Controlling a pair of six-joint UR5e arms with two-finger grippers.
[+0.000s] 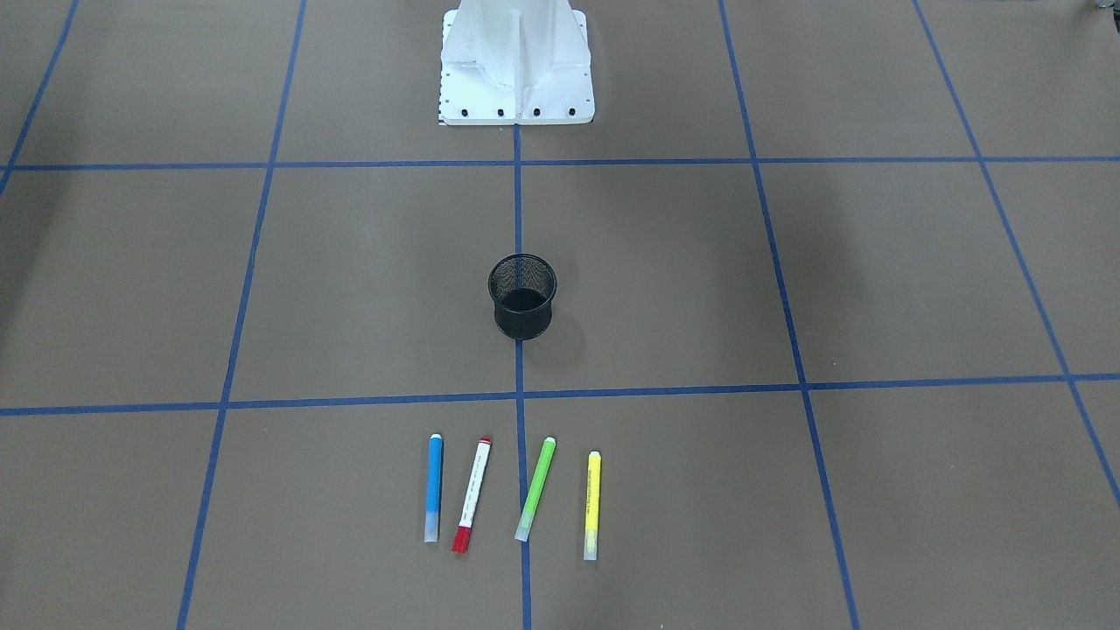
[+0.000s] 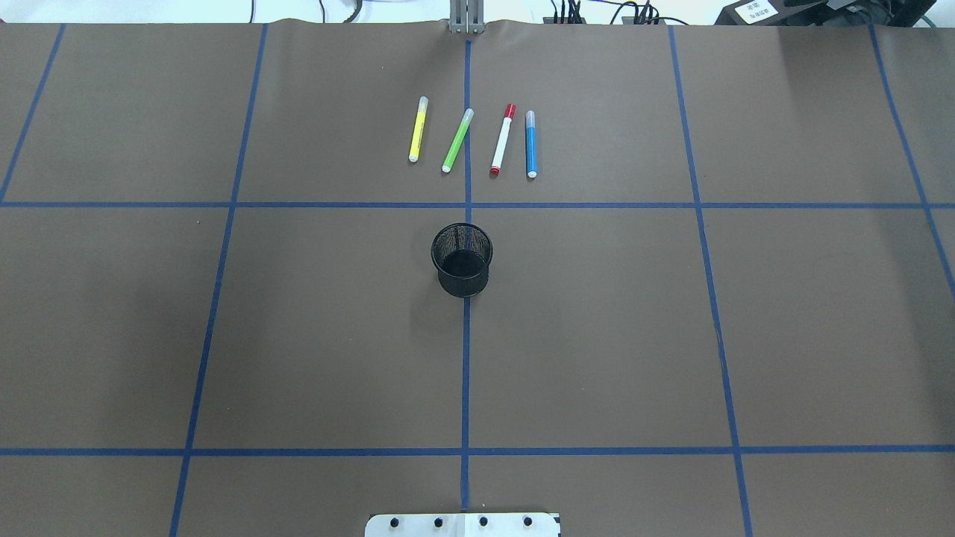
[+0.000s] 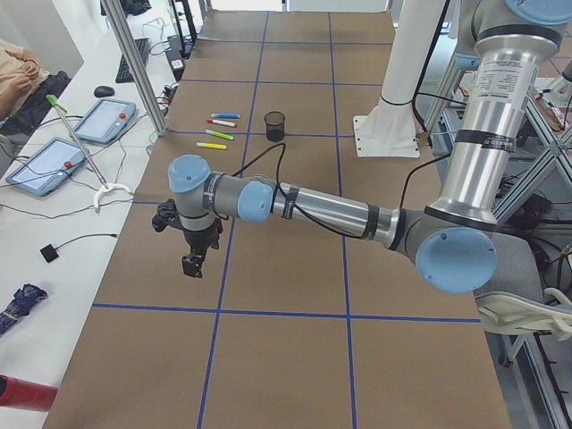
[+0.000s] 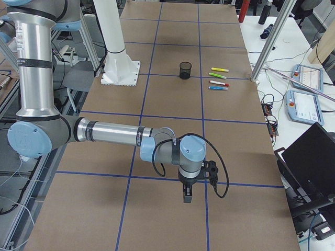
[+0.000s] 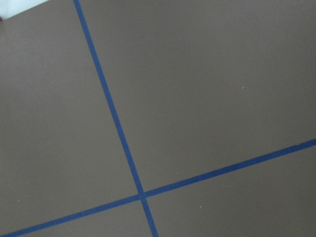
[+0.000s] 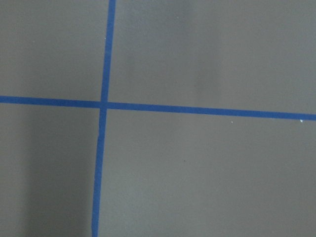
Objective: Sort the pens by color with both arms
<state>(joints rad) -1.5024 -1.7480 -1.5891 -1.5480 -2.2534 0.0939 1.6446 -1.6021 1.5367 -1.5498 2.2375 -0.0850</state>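
Observation:
Four pens lie side by side at the table's far edge from the robot: yellow [image 2: 418, 129], light green [image 2: 457, 140], white with red ends [image 2: 503, 139] and blue [image 2: 530, 143]. In the front-facing view they are blue [image 1: 434, 486], red-white [image 1: 472, 494], green [image 1: 536, 487], yellow [image 1: 592, 505]. My left gripper [image 3: 193, 260] shows only in the left side view, far from the pens near the table's left end. My right gripper [image 4: 188, 196] shows only in the right side view, near the table's right end. The left one is open; I cannot tell whether the right one is open or shut.
A black mesh cup [image 2: 462, 259] stands upright at the table's middle on the centre tape line, between the pens and the white mounting base [image 1: 516, 61]. Blue tape lines grid the brown table. Tablets and cables lie on the side bench [image 3: 71, 152].

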